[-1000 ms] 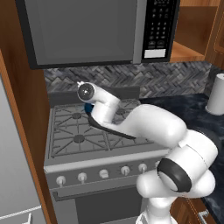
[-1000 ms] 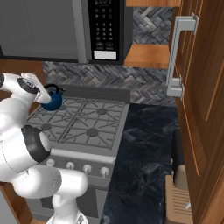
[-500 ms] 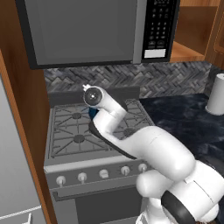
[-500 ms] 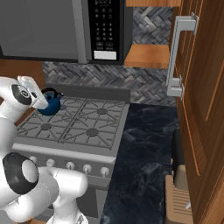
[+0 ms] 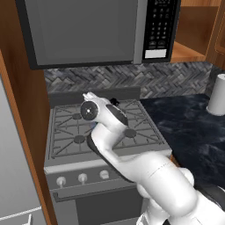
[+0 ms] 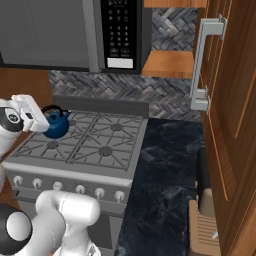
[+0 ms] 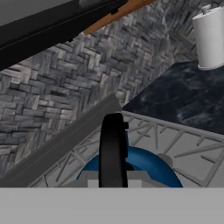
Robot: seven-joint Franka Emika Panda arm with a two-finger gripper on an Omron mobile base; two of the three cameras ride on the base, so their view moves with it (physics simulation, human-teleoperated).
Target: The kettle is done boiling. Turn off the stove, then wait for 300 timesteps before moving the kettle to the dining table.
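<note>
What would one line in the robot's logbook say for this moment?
gripper: shut on kettle handle | kettle: over the stove's rear burner area, grate contact unclear | stove: no flame seen | dining table: not reached

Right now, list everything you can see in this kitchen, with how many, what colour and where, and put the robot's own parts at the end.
kettle: one, glossy dark blue with black arched handle, over the stove's rear left burner
stove: one, grey metal with grey grates, pale knobs along its front
microwave: one, grey with black keypad, mounted above the stove
backsplash: one, grey herringbone tile, behind the stove
counter: one, dark marbled stone, right of the stove
white canister: one, white, far end of the counter
tall cabinet: one, wood with a pale grey handle, far right
wooden rack: one, tan, counter's near right corner
arm: one, white with dark joints, reaching over the stove
gripper: one, shut on the kettle's handle
</note>
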